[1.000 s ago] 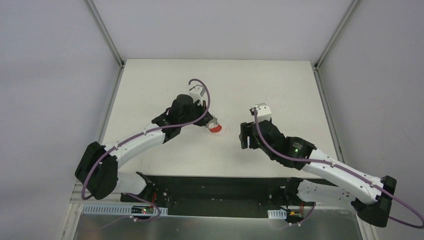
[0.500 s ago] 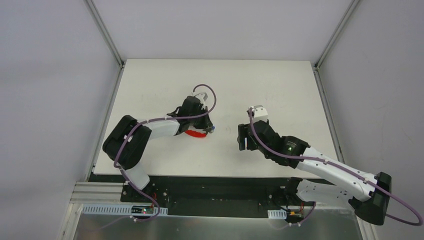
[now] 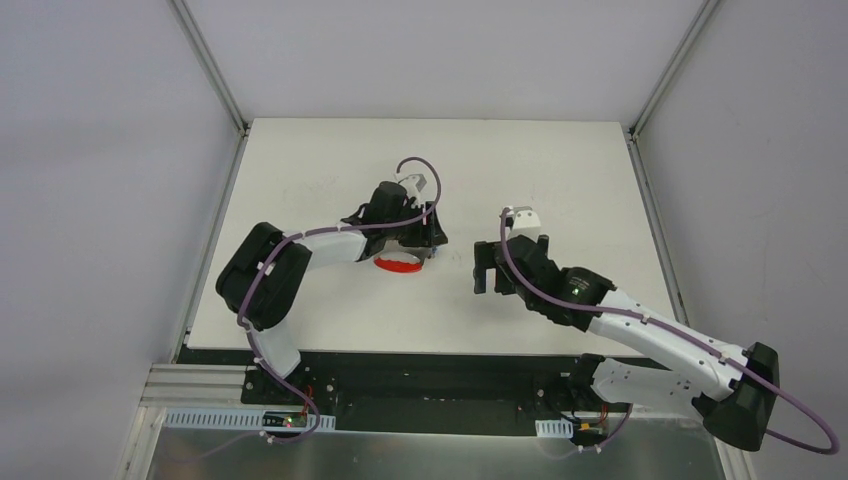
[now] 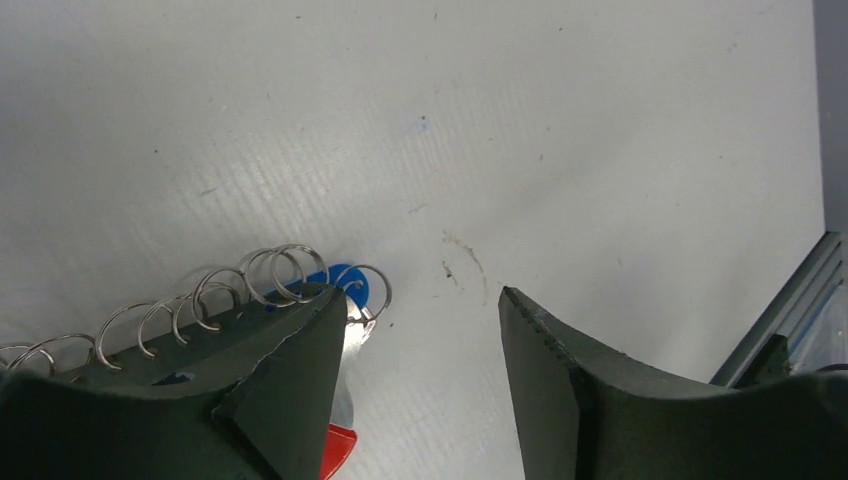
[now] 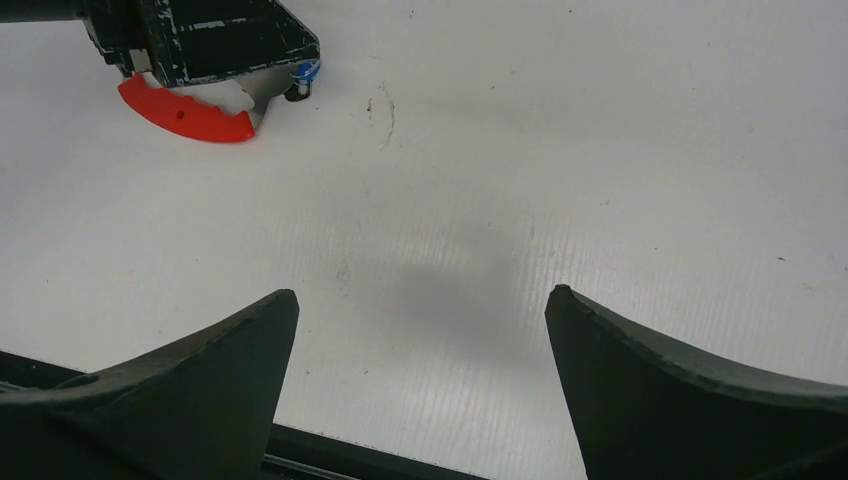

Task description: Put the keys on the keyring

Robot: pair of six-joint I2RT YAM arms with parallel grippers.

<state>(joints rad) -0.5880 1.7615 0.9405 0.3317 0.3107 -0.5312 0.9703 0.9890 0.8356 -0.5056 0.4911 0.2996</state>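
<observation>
The keyring lies on the white table (image 3: 560,180): its red curved strip (image 3: 397,265) (image 5: 185,115) and a chain of thin silver rings (image 4: 250,285). The key's blue tag (image 4: 345,283) (image 5: 310,70) sits at the end of the ring chain, with a ring lying across it. A bit of shiny metal (image 4: 352,335) shows beside it. My left gripper (image 3: 432,235) (image 4: 420,300) hovers open just over them. One of its fingers (image 4: 290,350) covers part of the rings and the strip, and nothing sits between the jaws. My right gripper (image 3: 487,268) (image 5: 420,295) is open wide over bare table to the right.
The table's near edge with a black rail (image 5: 330,450) runs just below my right gripper. A metal frame post (image 4: 790,310) stands at the table's right side. The two grippers are about a hand's width apart.
My left gripper has opened and let go of the keyring, which now lies on the table. It also shifted a little right. My right gripper opened wider and edged closer.
</observation>
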